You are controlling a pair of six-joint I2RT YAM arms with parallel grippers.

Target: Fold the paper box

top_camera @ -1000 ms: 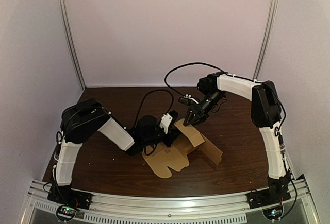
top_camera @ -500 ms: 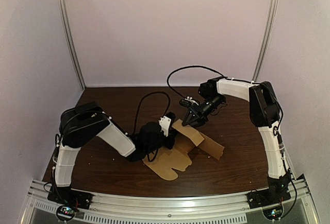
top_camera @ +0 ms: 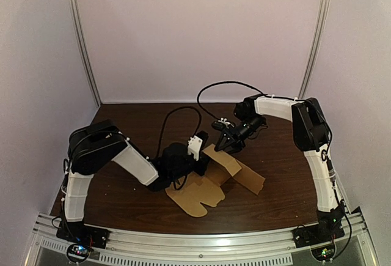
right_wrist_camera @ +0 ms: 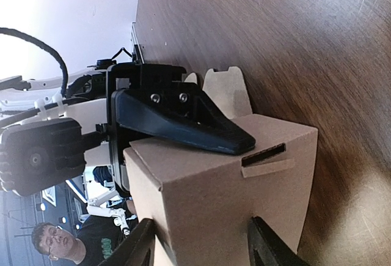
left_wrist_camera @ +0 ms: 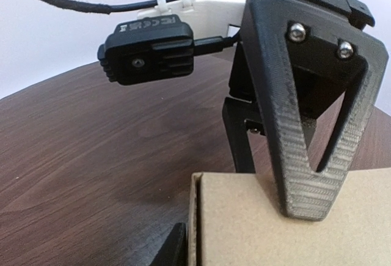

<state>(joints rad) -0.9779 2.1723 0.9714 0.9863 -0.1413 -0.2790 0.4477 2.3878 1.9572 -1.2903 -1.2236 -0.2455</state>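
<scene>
The dark wooden table (top_camera: 131, 122) carried one thing directly — the paper box (top_camera: 211, 186), brown cardboard, lying near the middle. Its flat flaps spread on the wood toward the near edge, while its right part stood raised as a half-formed shell.

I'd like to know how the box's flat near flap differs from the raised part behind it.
The flap lies flat on the table, its near edge cut into rounded tabs; the raised part stands up in folded panels. No gripper is at the flap, while the left gripper and right gripper both sit at the raised part. Both are plain brown cardboard.
</scene>
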